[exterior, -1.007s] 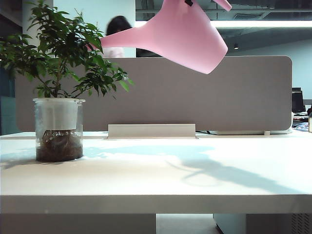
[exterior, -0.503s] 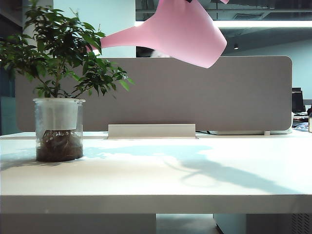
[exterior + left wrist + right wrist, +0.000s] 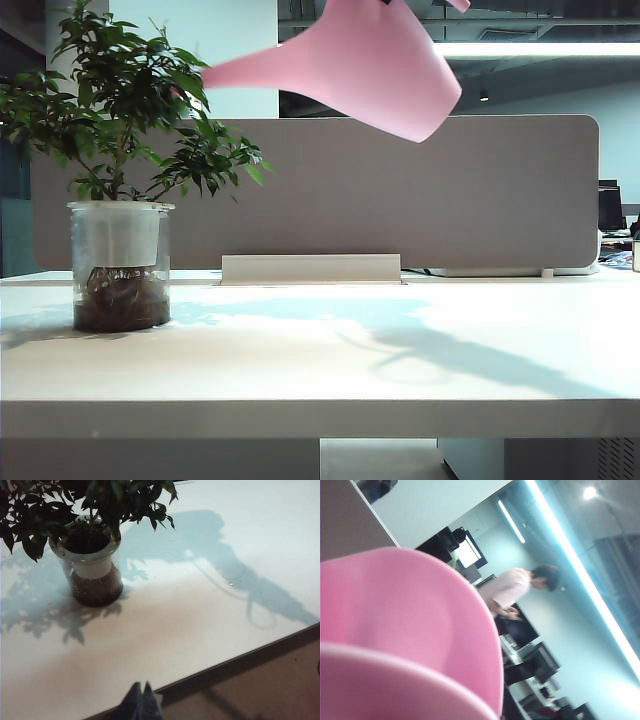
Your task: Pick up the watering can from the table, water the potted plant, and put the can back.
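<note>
The watering can [image 3: 375,65] hangs high at the potted plant's [image 3: 120,200] two o'clock, so its spout could overshoot and wet the table [image 3: 320,360]; you can't see the right gripper's jaws, while the left gripper [image 3: 140,702], pressed together, idles at the table's front edge.

So behind everything we've got a big grey divider panel [image 3: 400,190] running across the back, with a pale metal bracket [image 3: 311,268] at its foot. Overhead we can see a long ceiling light strip [image 3: 540,48] glowing. Off at the far right edge there's a dark monitor [image 3: 610,208]. From the right wrist view we also spot a person in a light pink top [image 3: 512,587] with dark hair, standing near some dark screens [image 3: 462,547]
</note>
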`<action>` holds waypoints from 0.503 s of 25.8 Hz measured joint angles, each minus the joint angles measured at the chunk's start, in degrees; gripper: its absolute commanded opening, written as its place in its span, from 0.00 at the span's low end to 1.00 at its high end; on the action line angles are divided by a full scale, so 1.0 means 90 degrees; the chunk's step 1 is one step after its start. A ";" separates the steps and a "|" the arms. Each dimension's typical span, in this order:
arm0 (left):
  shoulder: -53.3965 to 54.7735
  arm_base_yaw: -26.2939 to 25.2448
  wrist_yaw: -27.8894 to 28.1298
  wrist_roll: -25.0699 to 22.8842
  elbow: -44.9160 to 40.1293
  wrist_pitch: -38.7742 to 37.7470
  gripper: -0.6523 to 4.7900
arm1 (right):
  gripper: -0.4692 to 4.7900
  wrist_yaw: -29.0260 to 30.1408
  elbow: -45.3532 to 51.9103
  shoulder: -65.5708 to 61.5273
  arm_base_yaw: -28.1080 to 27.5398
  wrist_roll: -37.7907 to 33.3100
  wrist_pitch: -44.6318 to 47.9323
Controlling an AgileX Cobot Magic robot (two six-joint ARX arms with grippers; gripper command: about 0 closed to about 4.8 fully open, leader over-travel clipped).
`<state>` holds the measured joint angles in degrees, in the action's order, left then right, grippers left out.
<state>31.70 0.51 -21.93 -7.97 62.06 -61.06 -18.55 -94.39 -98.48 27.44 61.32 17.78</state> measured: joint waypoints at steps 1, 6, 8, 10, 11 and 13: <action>0.0000 0.0000 0.0000 0.0000 0.0000 0.0000 0.11 | 0.08 -0.0029 0.0000 0.0000 0.0000 -0.0214 -0.0019; 0.0000 0.0000 0.0000 0.0000 0.0000 0.0000 0.11 | 0.08 -0.0396 0.0002 0.0000 0.0000 -0.1445 -0.0095; 0.0000 0.0000 0.0000 0.0000 0.0000 0.0000 0.11 | 0.08 -0.0568 0.0000 0.0000 0.0000 -0.1797 -0.0175; 0.0000 0.0000 0.0000 0.0000 0.0000 0.0002 0.11 | 0.08 -0.0692 0.0000 0.0002 -0.0012 -0.2276 -0.0401; 0.0000 0.0000 0.0000 0.0000 0.0000 0.0002 0.11 | 0.08 -0.0729 0.0000 0.0002 -0.0039 -0.2545 -0.0534; 0.0000 0.0000 0.0002 0.0000 0.0000 0.0002 0.11 | 0.08 -0.0750 0.0061 0.0000 -0.0197 -0.4005 -0.1117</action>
<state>31.70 0.51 -21.91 -7.97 62.06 -61.04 -25.30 -93.84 -98.48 25.67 25.28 7.73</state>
